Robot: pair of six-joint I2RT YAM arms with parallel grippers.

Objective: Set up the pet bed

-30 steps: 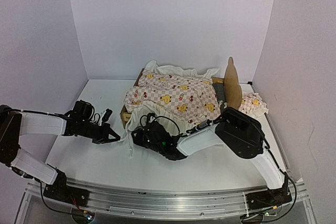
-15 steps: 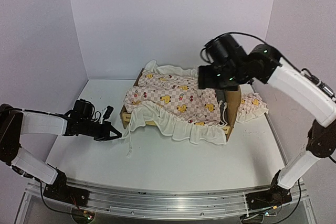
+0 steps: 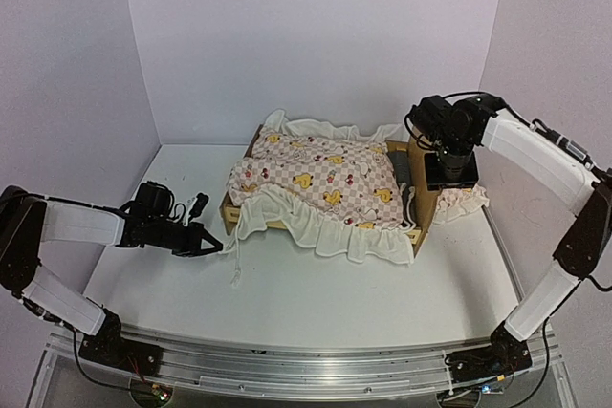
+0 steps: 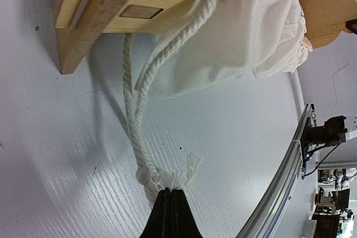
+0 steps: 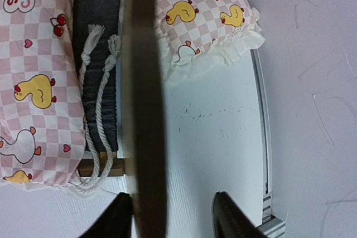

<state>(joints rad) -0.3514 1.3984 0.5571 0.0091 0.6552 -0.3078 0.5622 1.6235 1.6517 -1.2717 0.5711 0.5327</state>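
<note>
From above: the small light-wood pet bed with the bear-ear headboard (image 3: 424,212) sits at the back of the white table (image 3: 316,312). The pink checked duck-print quilt with the cream ruffle (image 3: 320,177) is spread over it. The small matching duck-print pillow (image 3: 466,200) is not in the bed; it lies on the table just beyond the headboard. The left gripper (image 3: 212,246) is low beside the bed's foot corner. The right gripper (image 3: 449,177) hangs over the headboard, pointing down.

Left wrist view: the fingers are pressed together, pinching the frayed tassel end of a white twisted cord (image 4: 134,115). The cord runs slack across the table up to the ruffle at the wooden corner.

Right wrist view: the jaws are spread, with one black finger (image 5: 114,215) on each side of the headboard, which shows edge-on and blurred. Nothing is gripped. The dark grey fabric base (image 5: 100,37) is bare at the head end, with two more tasselled cords lying on it. The pillow shows at upper right.

The quilt looks placed, so the pillow seems to be the step in hand. The next move would call for the right arm to clear the headboard and reach over to the pillow. It would then close on the pillow's soft edge and carry it back onto that grey strip.
</note>
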